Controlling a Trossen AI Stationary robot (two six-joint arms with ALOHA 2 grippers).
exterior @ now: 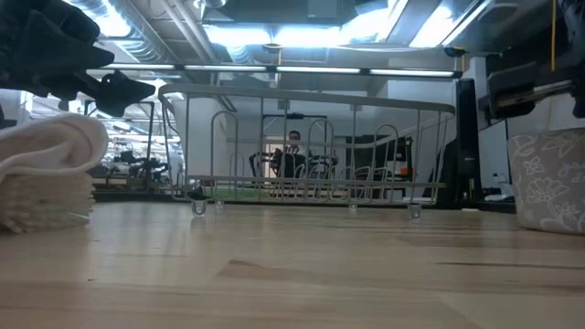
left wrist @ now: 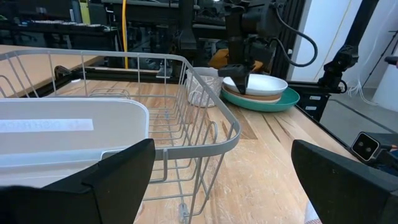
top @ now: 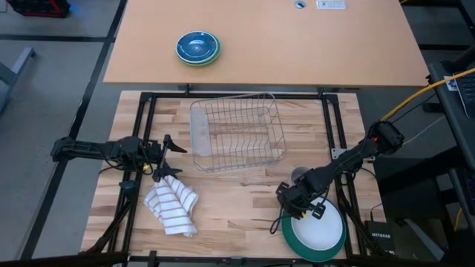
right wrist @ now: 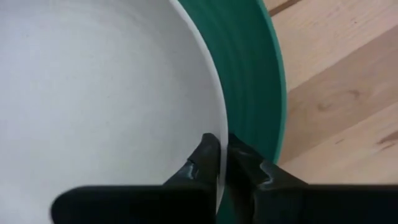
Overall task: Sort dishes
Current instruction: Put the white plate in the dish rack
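Note:
Three plates are stacked at the table's near right: a small white plate (top: 320,231) on a tan plate (left wrist: 258,96) on a larger dark green plate (top: 297,241). My right gripper (top: 300,210) stands over the stack's left rim, shut on the white plate (right wrist: 112,93). My left gripper (top: 172,158) is open and empty. It hovers at the left side of the wire dish rack (top: 236,133), above a striped towel (top: 172,204). My right gripper pinches the white plate's rim (right wrist: 221,127) on the side toward the table's left, between its two fingers. One fingertip (right wrist: 206,155) is over the plate's inside, the other (right wrist: 244,158) outside, over the green plate (right wrist: 249,81). The fingers point down from above. The plate lies level on the stack.
The wire rack holds a white plastic tray (left wrist: 62,134) at its left end. A small patterned grey mug (top: 297,176) stands between the rack and the plates. Blue bowls on a green one (top: 197,47) sit on the far table. Bare wood lies in front of the rack.

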